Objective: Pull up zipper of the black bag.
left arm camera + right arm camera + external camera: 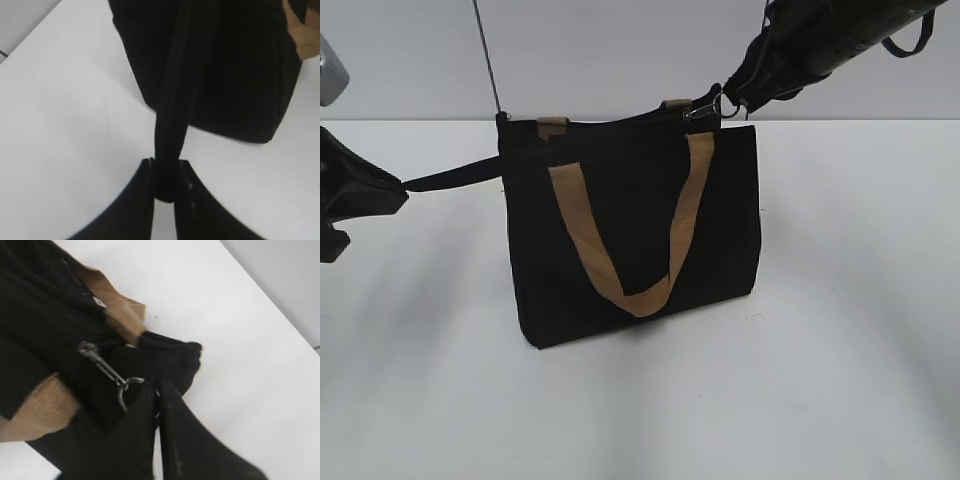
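One rectangular black fabric tote bag (630,230) stands upright on the white table (840,380), between the two claws. Two tan webbing loop handles: front one (630,240) hangs down the face, rear one shows only as stubs (675,103) at the top edge.

Left claw (166,175): narrow, pinching a black fabric strap (170,125) that runs straight ahead of it to the bag's near top corner. Strap looks taut, so it's the anchor.

Right claw (157,395): closed at the bag's opposite top corner, silver metal pull and ring (117,380) of the black zipper (620,122) right at its tips. Looks clamped on the ring or the fabric tab (170,357) just beyond it; can't tell which from the wrist view.

Handling, my read:
- bag is light and soft, it'll slide or fold if either side slackens
- zip line buckles unless held straight, so keep counter-tension on the strap
- pull is small and slick metal; grab the ring, not the handles

Count: 1 bag, 2 handles, 1 strap, 1 pull, 2 claws.
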